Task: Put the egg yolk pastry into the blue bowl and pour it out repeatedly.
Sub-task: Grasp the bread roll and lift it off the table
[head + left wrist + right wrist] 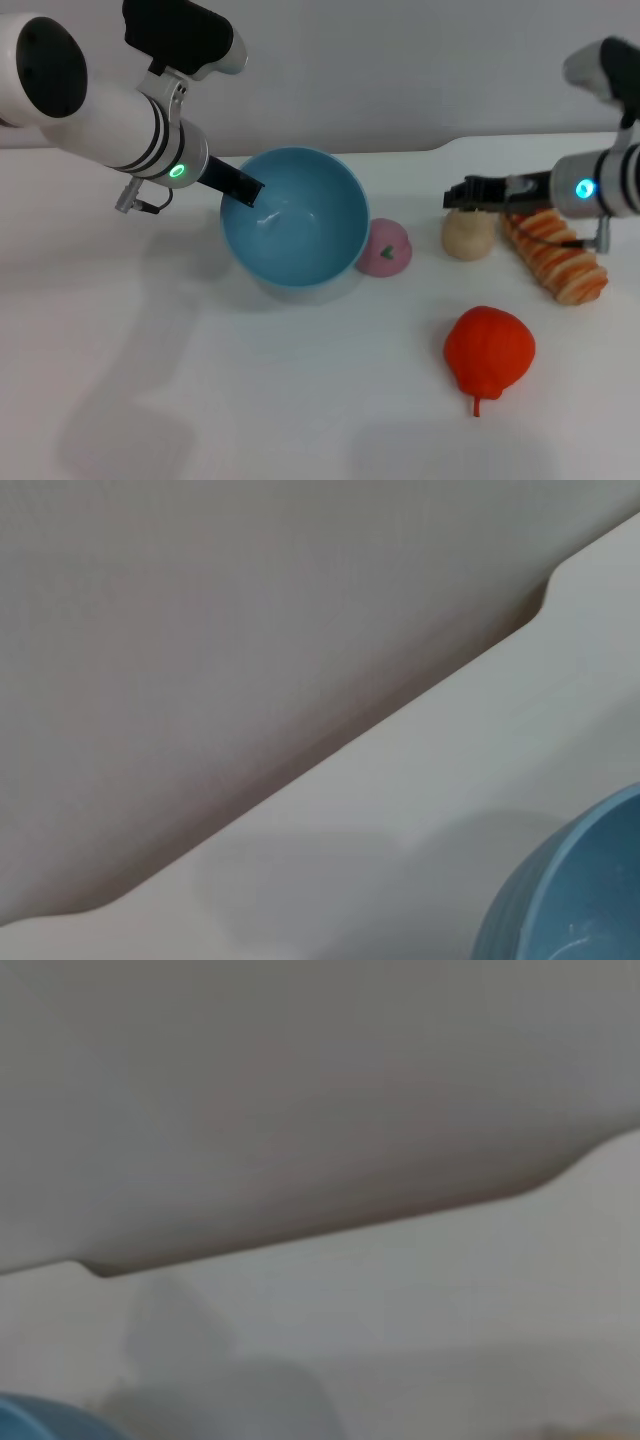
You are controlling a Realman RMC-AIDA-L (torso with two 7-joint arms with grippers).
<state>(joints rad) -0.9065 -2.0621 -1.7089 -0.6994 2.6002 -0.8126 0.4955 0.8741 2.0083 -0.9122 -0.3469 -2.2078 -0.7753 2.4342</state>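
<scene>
The blue bowl (335, 215) is held tilted above the table at centre, its opening facing forward, and it is empty. My left gripper (240, 187) is shut on its left rim, with one black finger inside the bowl. A part of the bowl's wall shows in the left wrist view (570, 900). The egg yolk pastry (468, 235) sits on the table to the right of the bowl. My right gripper (460, 196) hovers just over the pastry's top, reaching in from the right.
A pink ball with a green mark (385, 250) lies against the bowl's right side. A long ridged orange bread (555, 258) lies right of the pastry, under my right arm. A red pepper-like fruit (490, 350) lies at front right. The white table (150, 380) ends at a wall behind.
</scene>
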